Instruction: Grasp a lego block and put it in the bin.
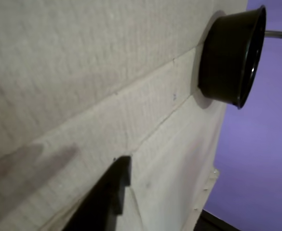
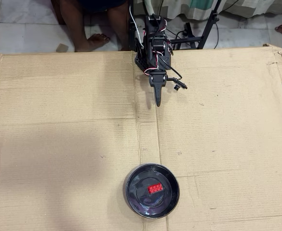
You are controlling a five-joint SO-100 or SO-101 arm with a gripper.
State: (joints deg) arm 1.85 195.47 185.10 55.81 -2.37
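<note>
In the overhead view the red lego block (image 2: 154, 188) lies inside the black bin (image 2: 133, 202), on its flat centre. The bin stands near the front edge of the cardboard sheet. My gripper (image 2: 157, 101) is near the arm's base at the back, far from the bin, with its fingers together and nothing between them. In the wrist view the bin (image 1: 227, 57) appears at the upper right, seen from the side, and the block is hidden inside it. One dark finger (image 1: 107, 202) shows at the bottom of that view.
A large flat cardboard sheet (image 2: 59, 144) covers the work area. A person's bare feet (image 2: 95, 41) rest on the tiled floor behind the sheet, left of the arm's base. A stand's legs (image 2: 206, 29) are at the back right. A purple wall (image 1: 261, 159) fills the wrist view's right side.
</note>
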